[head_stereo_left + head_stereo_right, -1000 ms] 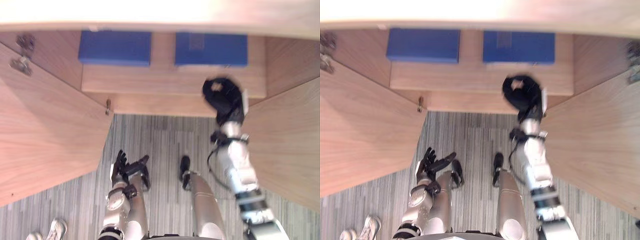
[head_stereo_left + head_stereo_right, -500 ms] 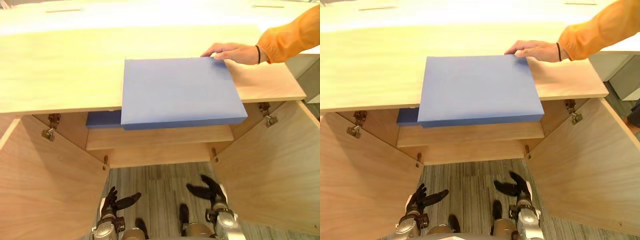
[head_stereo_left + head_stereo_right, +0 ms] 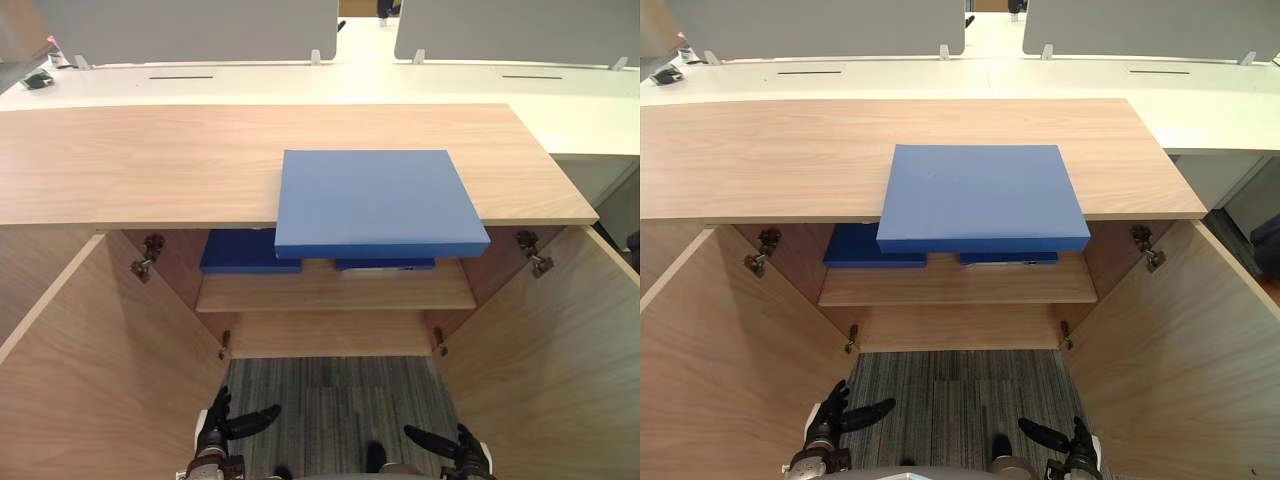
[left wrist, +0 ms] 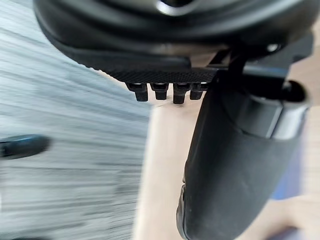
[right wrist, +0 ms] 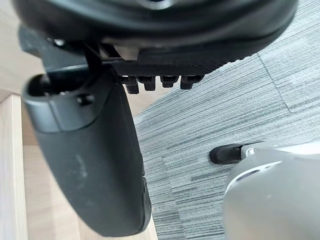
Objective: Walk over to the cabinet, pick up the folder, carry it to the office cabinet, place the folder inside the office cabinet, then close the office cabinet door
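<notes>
A flat blue folder (image 3: 380, 205) lies on the wooden cabinet top (image 3: 150, 160), its near edge jutting out past the front lip. Below it the cabinet stands with both doors swung wide. Two more blue folders (image 3: 250, 254) (image 3: 385, 264) rest on the inner shelf (image 3: 330, 292). My left hand (image 3: 225, 425) hangs low over the carpet, open and holding nothing. My right hand (image 3: 450, 445) hangs low on the other side, fingers straight, also holding nothing. Both hands are well below and in front of the top folder. In the wrist views the left hand (image 4: 230, 165) and the right hand (image 5: 95, 165) show straight thumbs.
The left door (image 3: 100, 380) and right door (image 3: 560, 350) flank me closely on both sides. Striped grey carpet (image 3: 330, 400) runs between them. A white desk (image 3: 300, 85) with grey screens (image 3: 190, 25) stands behind the cabinet.
The view has tilted up from the shelf to the cabinet top. The person's hand that rested on the top folder has gone. My right hand has come down from the shelf and opened.
</notes>
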Tool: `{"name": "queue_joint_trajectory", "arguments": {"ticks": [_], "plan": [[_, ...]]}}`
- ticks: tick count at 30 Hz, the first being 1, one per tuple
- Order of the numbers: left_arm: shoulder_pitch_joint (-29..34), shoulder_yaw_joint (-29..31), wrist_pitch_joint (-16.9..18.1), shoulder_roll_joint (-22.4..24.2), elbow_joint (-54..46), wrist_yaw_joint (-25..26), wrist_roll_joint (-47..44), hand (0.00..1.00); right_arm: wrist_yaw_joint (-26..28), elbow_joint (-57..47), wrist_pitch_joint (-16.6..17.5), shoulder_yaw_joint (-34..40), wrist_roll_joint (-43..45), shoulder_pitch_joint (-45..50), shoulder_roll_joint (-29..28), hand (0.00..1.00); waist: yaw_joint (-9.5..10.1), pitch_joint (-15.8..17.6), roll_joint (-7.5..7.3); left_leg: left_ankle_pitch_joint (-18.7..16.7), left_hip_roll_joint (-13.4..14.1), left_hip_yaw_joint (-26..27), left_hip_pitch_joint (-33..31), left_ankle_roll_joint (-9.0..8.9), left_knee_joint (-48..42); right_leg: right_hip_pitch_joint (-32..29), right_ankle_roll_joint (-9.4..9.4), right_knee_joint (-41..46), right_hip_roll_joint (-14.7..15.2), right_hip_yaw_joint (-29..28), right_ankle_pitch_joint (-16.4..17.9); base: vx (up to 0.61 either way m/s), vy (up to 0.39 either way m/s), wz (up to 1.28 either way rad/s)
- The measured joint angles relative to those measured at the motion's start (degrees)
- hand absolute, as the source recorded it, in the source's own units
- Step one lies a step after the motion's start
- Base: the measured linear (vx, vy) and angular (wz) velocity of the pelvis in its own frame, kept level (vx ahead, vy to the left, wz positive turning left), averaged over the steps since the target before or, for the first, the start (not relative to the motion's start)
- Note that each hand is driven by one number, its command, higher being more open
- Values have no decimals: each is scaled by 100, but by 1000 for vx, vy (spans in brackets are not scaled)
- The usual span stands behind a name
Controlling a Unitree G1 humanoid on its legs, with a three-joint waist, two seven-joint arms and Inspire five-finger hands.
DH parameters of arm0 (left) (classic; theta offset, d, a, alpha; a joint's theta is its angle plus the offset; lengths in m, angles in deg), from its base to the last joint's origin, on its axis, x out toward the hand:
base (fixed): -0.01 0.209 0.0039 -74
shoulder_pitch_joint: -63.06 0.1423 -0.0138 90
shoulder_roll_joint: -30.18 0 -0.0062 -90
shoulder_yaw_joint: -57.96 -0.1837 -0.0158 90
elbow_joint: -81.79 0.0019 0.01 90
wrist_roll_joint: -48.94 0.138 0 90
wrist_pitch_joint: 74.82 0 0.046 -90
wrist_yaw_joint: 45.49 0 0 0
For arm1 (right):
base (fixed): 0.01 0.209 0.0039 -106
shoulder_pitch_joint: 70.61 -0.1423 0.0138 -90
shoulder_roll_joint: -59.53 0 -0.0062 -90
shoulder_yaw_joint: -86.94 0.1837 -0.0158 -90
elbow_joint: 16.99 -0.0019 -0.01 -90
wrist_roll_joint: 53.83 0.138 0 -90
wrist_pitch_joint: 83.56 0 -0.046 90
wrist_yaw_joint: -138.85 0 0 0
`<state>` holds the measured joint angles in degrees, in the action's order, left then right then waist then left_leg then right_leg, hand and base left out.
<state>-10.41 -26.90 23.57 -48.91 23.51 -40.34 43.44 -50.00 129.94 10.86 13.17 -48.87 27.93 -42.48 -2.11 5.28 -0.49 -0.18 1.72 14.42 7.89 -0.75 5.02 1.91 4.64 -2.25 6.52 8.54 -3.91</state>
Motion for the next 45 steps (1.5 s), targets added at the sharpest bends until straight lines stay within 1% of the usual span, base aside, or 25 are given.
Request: {"name": "queue_joint_trajectory", "arguments": {"ticks": [2, 3, 4, 6, 8, 11, 12, 13, 14, 16, 18, 19, 20, 24, 26, 29, 31, 34, 35, 37, 40, 43, 45], "plan": [[375, -1, 11, -1, -1175, 11, 5, 100, -4, 4, -5, 110, 50, 124, -4, 100, 87, -40, 3, 5, -40, -50, 75, 22, 1, 89, 33, 7, 48, 43, 17, -31, 24, 13], [442, -1, 35, -7, -1451, 23, 23, 100, -10, 21, -9, 132, 50, 135, -3, 100, 99, -46, 6, 3, -50, -68, 84, 24, 1, 104, 43, 10, 62, 59, 24, -28, 21, 14], [543, -1, 89, -42, -1981, 82, 117, 100, -18, 48, -13, 142, 51, 144, -3, 100, 116, -61, 10, 5, -69, -99, 87, 32, 1, 116, 58, 26, 85, 83, 34, -28, 19, 12], [617, 6, 192, -124, -2679, 144, 238, 100, -11, 103, -13, 139, 53, 133, -8, 100, 134, -65, 13, 8, -87, -133, 107, 37, 1, 167, 64, 27, 105, 105, 37, -23, 13, 10], [637, 5, 341, -287, -3516, 282, 543, 100, 13, 130, -12, 119, 54, 122, -25, 100, 141, -71, 18, 6, -92, -163, 141, 41, 1, 204, 69, 29, 111, 127, 44, -26, -2, 6], [611, -11, 512, -462, -4336, 430, 889, 100, 18, 184, -6, 112, 55, 119, -20, 100, 132, -73, 21, 6, -88, -184, 148, 41, 1, 237, 71, 29, 110, 139, 49, -1, -5, 1], [597, -13, 597, -537, -4759, 512, 1079, 100, 21, 257, 9, 112, 55, 112, -16, 100, 127, -76, 18, -6, -80, -190, 159, 29, 1, 253, 76, 34, 105, 137, 59, -9, -17, 4], [566, -19, 760, -617, -5107, 626, 1258, 100, 23, 316, 14, 110, 54, 118, -14, 100, 128, -79, 24, -42, -74, -192, 170, -17, 1, 270, 82, 43, 100, 134, 72, 0, 0, 0], [538, -24, 833, -672, -5263, 687, 1368, 100, 25, 358, 16, 107, 53, 122, -12, 100, 127, -85, 29, -47, -70, -192, 179, -19, 0, 280, 84, 43, 96, 132, 76, 0, 0, 0], [382, -63, 1014, -970, -5643, 888, 1787, 100, 45, 483, 18, 83, 48, 171, -5, 100, 125, -164, 67, -54, -56, -178, 214, -16, 0, 309, 87, 43, 80, 99, 80, 9, -5, -2], [233, -131, 1102, -1159, -5710, 955, 2052, 100, 86, 484, 22, 79, 43, 236, 19, 100, 124, -196, 99, -64, -48, -146, 270, -9, -1, 351, 77, 43, 70, 60, 88, 8, -8, -9], [80, -260, 1123, -1357, -5717, 986, 2287, 100, 119, 483, 24, 39, 40, 264, 29, 100, 116, -207, 108, -95, -36, -109, 315, -33, -1, 380, 69, 43, 57, 21, 94, -11, -10, -12], [18, -325, 1123, -1441, -5717, 986, 2385, 100, 130, 482, 26, 12, 41, 277, 35, 100, 110, -214, 104, -104, -24, -96, 325, -38, -1, 383, 64, 43, 52, 5, 98, -26, -18, -14], [-351, -921, 1073, -1862, -5699, 991, 3548, 100, 154, 483, 31, -94, -1, 345, 72, 100, 76, -304, 107, -152, 2, 15, 354, -64, -2, 330, 52, 83, 29, -119, 132, -28, -15, -13], [-654, -1288, 1017, -2006, -5562, 1030, 4105, 100, 160, 484, 30, -151, -10, 349, 75, 100, 6, -313, 100, -156, -5, 50, 363, -65, -3, 309, 51, 95, 17, -158, 134, -4, -5, -11], [-1129, -1774, 930, -2302, -5069, 1040, 4565, 100, 179, 455, 31, -319, -11, 339, 124, 100, -119, -320, 101, -131, -16, 121, 388, -23, -3, 285, 40, 95, -2, -217, 129, -9, -5, -12], [-1281, -1865, 885, -2302, -4817, 1002, 4684, 100, 199, 451, 30, -323, -11, 323, 122, 100, -199, -320, 100, -136, -14, 166, 373, -23, -3, 226, 26, 90, -10, -247, 126, -8, -18, -14], [-1422, -1914, 701, -2295, -4466, 987, 4812, 100, 210, 446, 29, -329, -11, 323, 122, 100, -201, -318, 96, -176, 4, 303, 369, -43, -3, 144, -1, 78, -47, -378, 122, 6, -12, -23], [-1434, -1914, 589, -2289, -4380, 987, 4911, 0, 209, 445, 29, -327, -10, 330, 123, 100, -212, -318, 96, -192, 6, 339, 358, -36, -4, 121, -3, 56, -54, -393, 117, 16, -14, -18], [-1452, -1914, 422, -2243, -4223, 986, 5069, 0, 209, 444, 26, -326, -9, 334, 122, 100, -246, -317, 95, -210, 0, 359, 329, -30, -4, 104, 2, 7, -54, -404, 96, 29, -12, -8], [-1587, -1884, 299, -2130, -4198, 1028, 5253, 0, 212, 438, 20, -325, -9, 331, 121, 100, -265, -311, 82, -254, -10, 387, 310, -26, -5, 96, 11, -46, -52, -426, 82, 41, -10, -5], [-1774, -1726, 258, -2003, -4244, 1050, 5347, 0, 235, 392, 6, -325, -10, 295, 110, 100, -277, -312, 83, -300, -21, 441, 311, -7, -5, 98, 20, -105, -51, -462, 74, 29, -12, -8], [-1832, -1671, 325, -2011, -4280, 1055, 5409, 0, 254, 329, 0, -325, -9, 292, 101, 100, -303, -312, 85, -328, -26, 455, 310, 4, -6, 105, 20, -140, -49, -468, 74, 11, -9, -3]]}}
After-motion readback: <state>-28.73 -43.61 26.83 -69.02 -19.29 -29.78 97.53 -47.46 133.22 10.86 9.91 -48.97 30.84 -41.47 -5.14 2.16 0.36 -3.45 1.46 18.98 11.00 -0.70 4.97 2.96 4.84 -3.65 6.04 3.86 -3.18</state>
